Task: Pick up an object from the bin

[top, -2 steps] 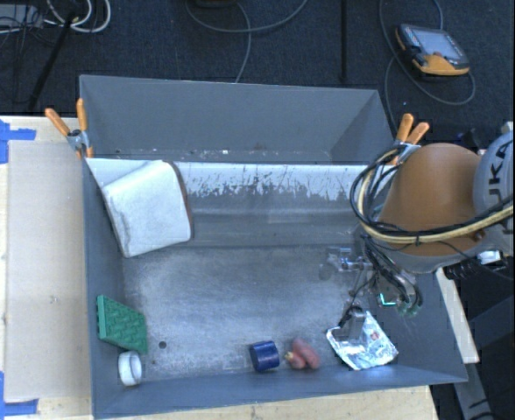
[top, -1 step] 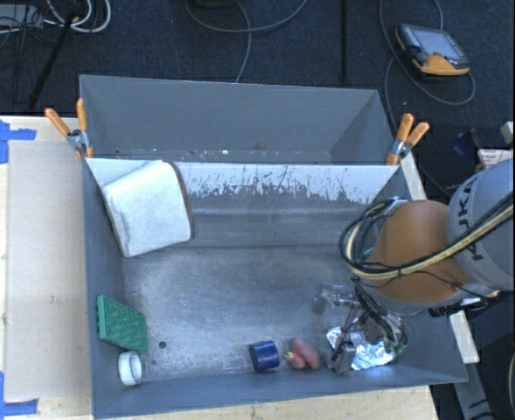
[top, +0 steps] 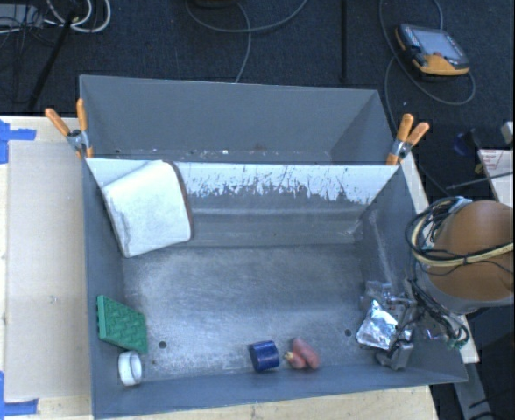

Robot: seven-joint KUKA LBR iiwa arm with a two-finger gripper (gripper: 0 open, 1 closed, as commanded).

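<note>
My gripper (top: pixel 403 348) is low in the bin's front right corner, under the arm's orange cover. A crumpled piece of silver foil (top: pixel 377 327) lies right against its left side, touching it or nearly so. Whether the foil is gripped is hidden by the gripper's dark body. Further left along the front wall lie a small pink-red oblong thing (top: pixel 305 354) and a short blue cylinder (top: pixel 264 356), side by side.
A white foam block (top: pixel 148 206) leans in the back left corner. A green ribbed pad (top: pixel 121 322) and a small white ring-shaped roll (top: pixel 130 368) lie at the front left. The arm with its cables hangs over the right rim.
</note>
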